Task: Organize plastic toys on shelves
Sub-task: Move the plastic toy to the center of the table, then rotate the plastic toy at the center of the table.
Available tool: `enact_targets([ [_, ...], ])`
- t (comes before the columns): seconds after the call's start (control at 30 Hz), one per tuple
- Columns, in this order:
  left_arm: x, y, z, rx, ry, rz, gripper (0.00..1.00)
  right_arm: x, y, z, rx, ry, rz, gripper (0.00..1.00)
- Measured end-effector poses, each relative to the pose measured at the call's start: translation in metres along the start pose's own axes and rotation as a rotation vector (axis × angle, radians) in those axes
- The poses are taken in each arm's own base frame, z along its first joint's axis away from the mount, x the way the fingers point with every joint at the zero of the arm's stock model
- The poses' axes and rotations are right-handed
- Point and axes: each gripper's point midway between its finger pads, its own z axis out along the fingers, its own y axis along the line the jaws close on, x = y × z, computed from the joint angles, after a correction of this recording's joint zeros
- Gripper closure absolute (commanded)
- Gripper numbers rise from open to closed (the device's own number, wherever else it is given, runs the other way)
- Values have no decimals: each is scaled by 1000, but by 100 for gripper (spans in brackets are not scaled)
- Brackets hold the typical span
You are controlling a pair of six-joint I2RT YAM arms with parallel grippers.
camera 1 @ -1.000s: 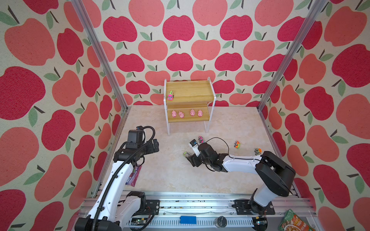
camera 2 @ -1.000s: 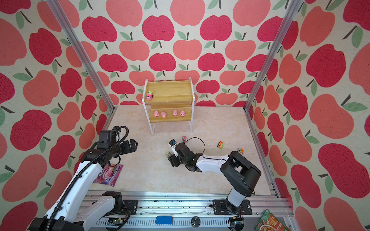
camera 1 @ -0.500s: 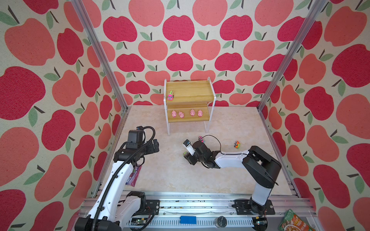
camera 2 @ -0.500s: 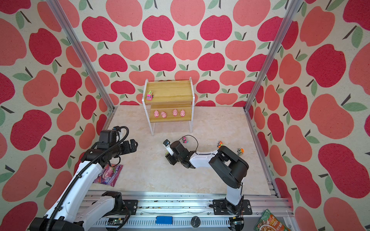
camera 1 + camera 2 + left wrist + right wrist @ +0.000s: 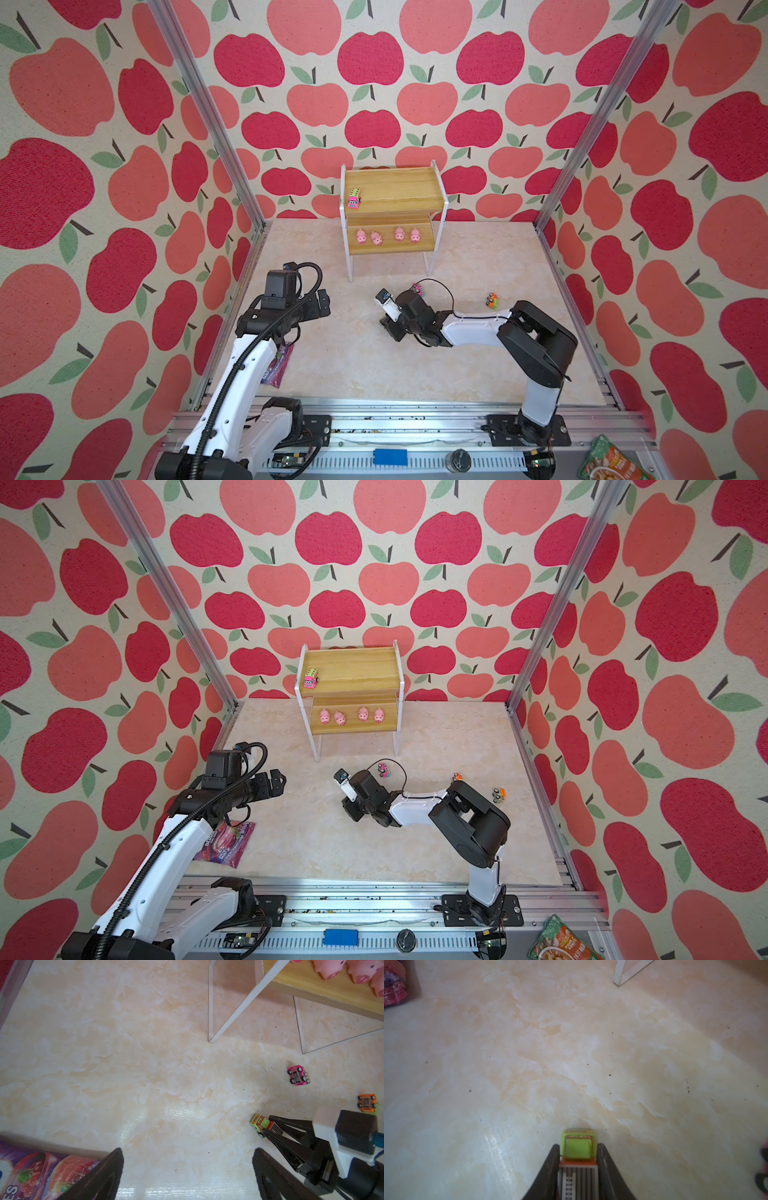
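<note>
A: Labels? Count?
B: I read "ES" on packet (image 5: 31,1174). Four pigs (image 5: 376,238) lower shelf (image 5: 390,250), pink truck (image 5: 354,198) top shelf (image 5: 399,187), three trucks (image 5: 384,769) loose on counter (image 5: 353,365); right pincer (image 5: 578,1145) grips green truck (image 5: 578,1152) there; left pincer (image 5: 188,1150) gaping, empty.

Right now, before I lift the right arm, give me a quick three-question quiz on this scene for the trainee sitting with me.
1. True or false: all four pink pigs are on the lower board of the rack.
2. Pick one. The yellow-green truck is:
A. clear of both grippers
B. between the fingers of the right gripper
C. upside down on the rack
3. Fill in: the pink-and-green truck sits on the rack's ___ board.

Key
1. True
2. B
3. upper; it is near one front corner of the upper board.
</note>
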Motion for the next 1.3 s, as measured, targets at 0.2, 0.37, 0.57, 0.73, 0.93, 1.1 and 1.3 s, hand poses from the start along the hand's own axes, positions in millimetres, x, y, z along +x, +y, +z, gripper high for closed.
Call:
enact_targets([
  [0.2,0,0,0,0,0,0,1,4,16,-12,-24,6,-37,74],
  [0.37,0,0,0,3,1,0,1,6,32,-23,-51,3,-77,73],
  [0.57,1,-2,0,11,2,0,1,27,46,-26,-59,31,-115,71],
  [0.73,0,-4,0,15,0,5,1,33,54,-26,-57,31,-150,56],
  [0.93,1,-3,1,14,3,7,1,49,54,-28,-50,88,-165,46],
  [1.1,2,-3,1,15,3,7,1,57,51,-30,-37,122,-166,45],
  [1.3,1,-4,0,17,-1,8,1,61,46,-31,-14,148,-164,45],
])
